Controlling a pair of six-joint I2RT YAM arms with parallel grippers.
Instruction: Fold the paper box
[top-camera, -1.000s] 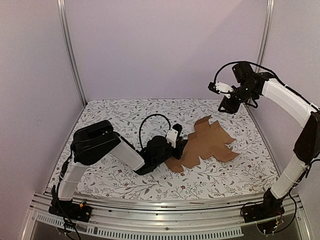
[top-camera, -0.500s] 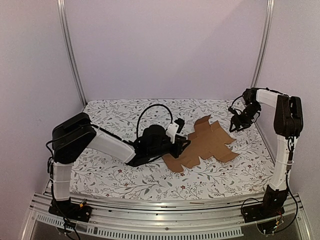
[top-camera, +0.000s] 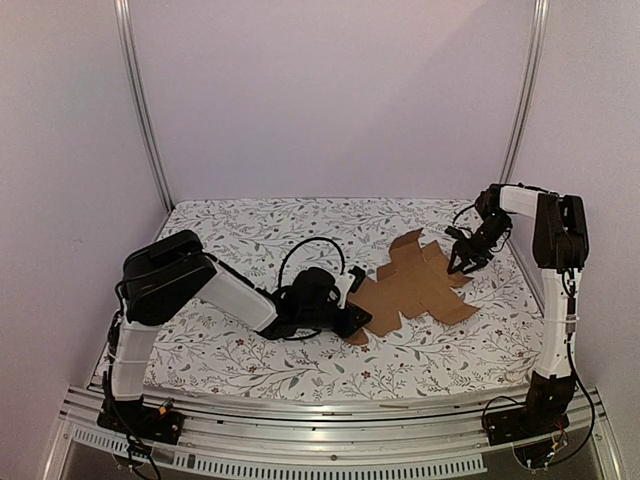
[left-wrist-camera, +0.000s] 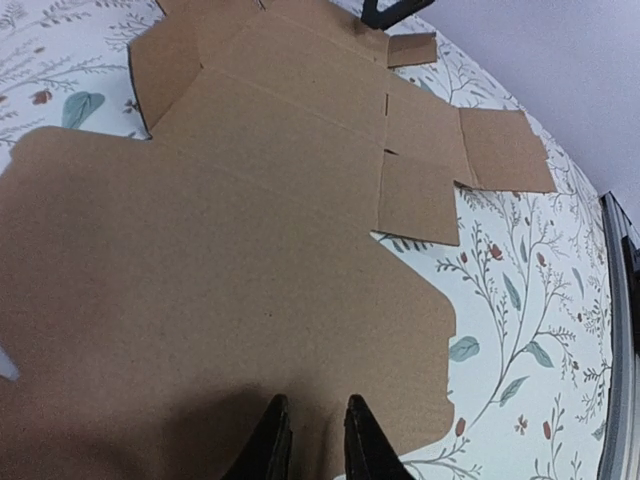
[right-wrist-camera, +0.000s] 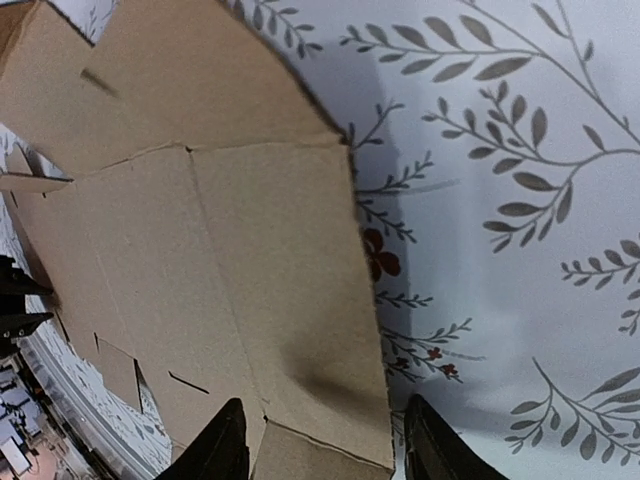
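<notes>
Left gripper (left-wrist-camera: 315, 400) sits low over the near-left flap of the paper box (top-camera: 420, 285), jaws a narrow slit apart, nothing seen between them. Box is a flat cross-shaped sheet lying centre-right on the floral-print surface (top-camera: 220, 230). Plain matte brown cardboard, creased panels, rounded tabs. Likely light, stiff across panels, bends readily at creases, slides easily. Best taken at a flap edge while a middle panel is pinned. Right gripper (right-wrist-camera: 323, 405) is at the far-right flap, jaws wide apart, straddling its edge.
</notes>
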